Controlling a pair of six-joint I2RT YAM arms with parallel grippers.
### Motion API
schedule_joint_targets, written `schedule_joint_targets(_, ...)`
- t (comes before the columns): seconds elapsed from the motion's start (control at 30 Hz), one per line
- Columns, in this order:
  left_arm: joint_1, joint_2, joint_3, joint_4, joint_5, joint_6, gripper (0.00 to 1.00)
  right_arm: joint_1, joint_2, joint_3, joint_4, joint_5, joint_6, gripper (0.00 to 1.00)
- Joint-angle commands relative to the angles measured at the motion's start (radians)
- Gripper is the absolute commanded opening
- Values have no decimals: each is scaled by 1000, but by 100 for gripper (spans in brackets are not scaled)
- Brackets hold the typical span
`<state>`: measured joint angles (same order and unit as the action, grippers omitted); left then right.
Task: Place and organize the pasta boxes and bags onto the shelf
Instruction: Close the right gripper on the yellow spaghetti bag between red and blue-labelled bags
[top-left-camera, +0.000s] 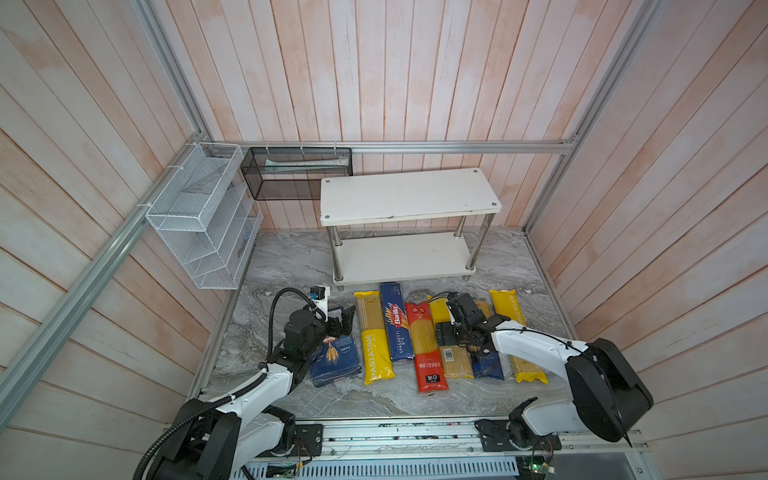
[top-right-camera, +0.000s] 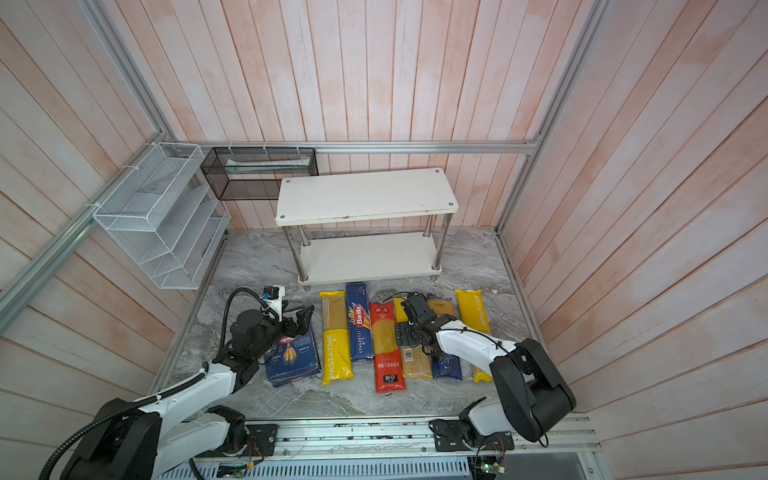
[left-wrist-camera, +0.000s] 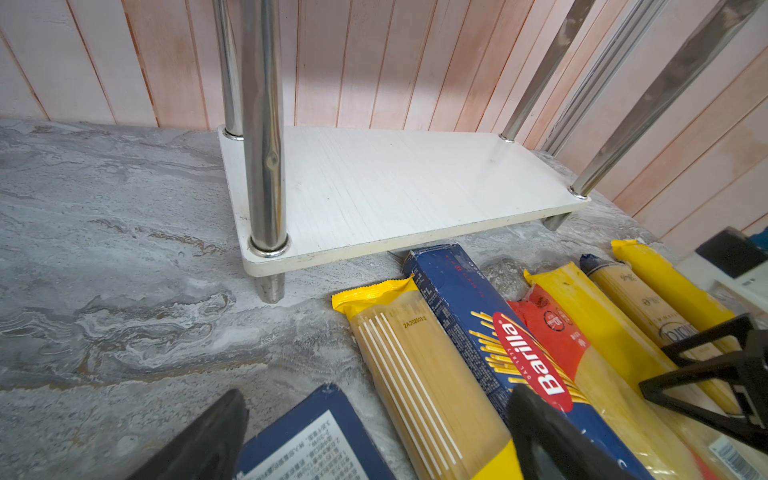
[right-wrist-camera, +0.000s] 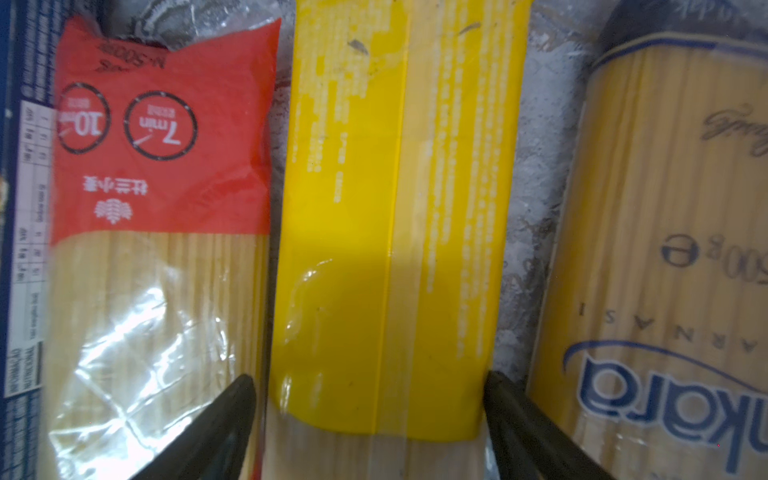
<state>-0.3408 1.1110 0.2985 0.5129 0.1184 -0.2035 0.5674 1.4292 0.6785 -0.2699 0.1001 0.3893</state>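
Note:
The shelf (top-left-camera: 409, 195) stands at the back with both white boards bare; its lower board (left-wrist-camera: 395, 187) is in the upper middle of the left wrist view. In front lie, side by side, the wide blue box (top-left-camera: 336, 359), a yellow PASTATIME bag (top-left-camera: 374, 336), the Spaghetti box (top-left-camera: 397, 322), a red bag (top-left-camera: 426, 345), a yellow bag (right-wrist-camera: 386, 208), a gold-and-blue bag (top-left-camera: 486, 361) and another yellow bag (top-left-camera: 513, 316). My left gripper (top-left-camera: 345, 318) hovers open over the wide box's far end (left-wrist-camera: 307, 432). My right gripper (right-wrist-camera: 368, 382) is open, one finger on each side of the middle yellow bag.
A white wire organizer (top-left-camera: 203, 220) hangs on the left wall and a black mesh basket (top-left-camera: 297, 172) on the back rail, just left of the shelf. Wooden walls and aluminium rails close in the marble table (top-left-camera: 282, 266) on three sides.

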Motion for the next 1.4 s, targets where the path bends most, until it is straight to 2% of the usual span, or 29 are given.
schedule_joint_targets(0.0,-3,1,21,4,-8,0,100,5,26,7,-28,34,2,86)
schedule_joint_targets(0.2,-3,0,19,7,-7,-2,99,6,12,-5,-79,77,48,86)
schedule_joint_targets(0.4,-3,3,19,9,-6,-6,100,9,4,-36,-24,30,63,86)
schedule_joint_targets(0.87,-2,1,21,2,-11,-3,100,16,42,-51,32,17,109,87)
schedule_joint_targets(1.1,-3,10,24,0,-11,-2,100,17,58,-67,56,55,123,84)
schedule_joint_targets(1.37,-3,3,22,3,-17,-1,100,17,76,-84,85,41,118,78)
